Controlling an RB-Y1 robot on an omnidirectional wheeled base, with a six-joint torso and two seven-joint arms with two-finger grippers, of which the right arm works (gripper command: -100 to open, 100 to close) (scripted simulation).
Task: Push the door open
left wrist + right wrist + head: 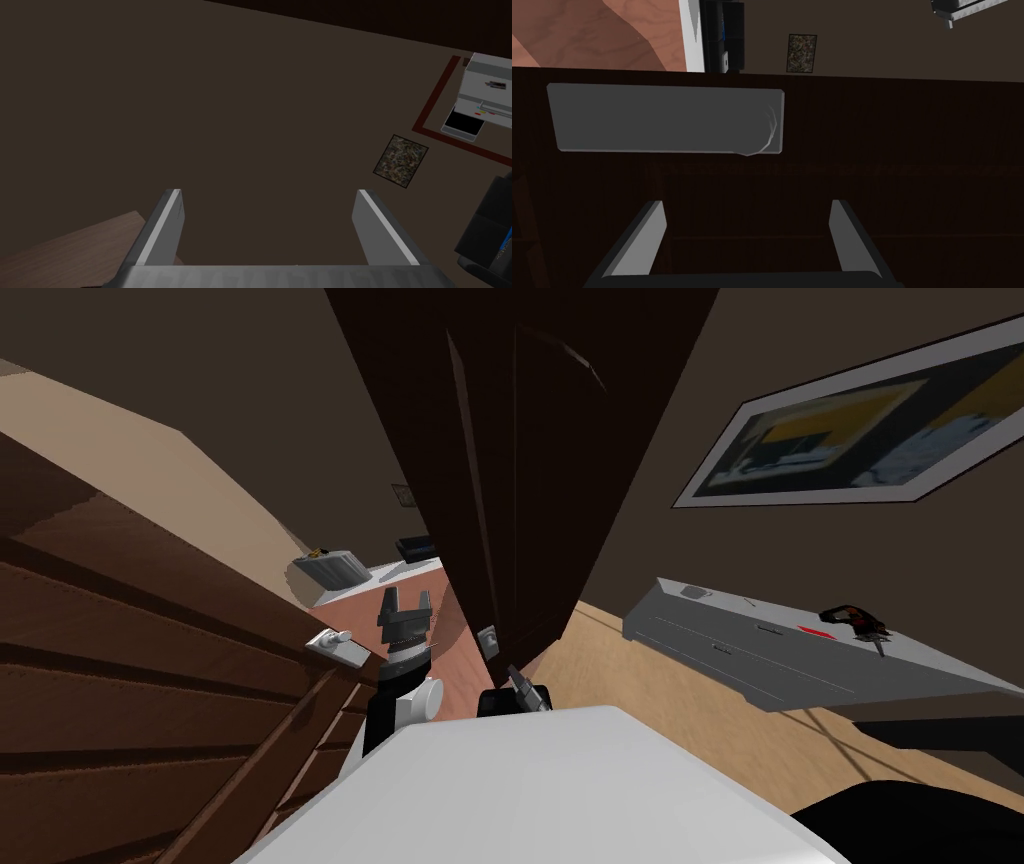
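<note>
Grey blades of your right pincer (747,202) stand spread with nothing between them, aimed square at the dark brown door (862,175). A flat grey plate (662,117) on the door face sits just past the fingertips, close to the door's edge. Can't tell whether the blades touch the wood.

In the head view that pincer is low at your 12 o'clock, just off your chest, and the plate is near it at its 11 o'clock. Your left pincer (406,598) is raised at your 11 o'clock, to the left of the door's edge. Its blades are also spread and hold nothing.

Progress, my read: the door is partly swung. It runs edge-on away from you toward 12 o'clock, and reddish floor (587,30) shows past its edge. It is not wide open, so most of the push is left. Next you'd want the blades on the face near the plate, pushing away from you, and watch they don't slide off the edge.

A brown panelled surface (150,668) with a white handle (335,640) lies at 9 to 10 o'clock, just beside the left arm. Farther out there is a grey box (328,568) at 11 o'clock beyond the door edge. A long grey cabinet (780,658) stands at 2 o'clock, well apart from both pincers. A framed picture (860,428) hangs on the wall above it at 1 o'clock.
</note>
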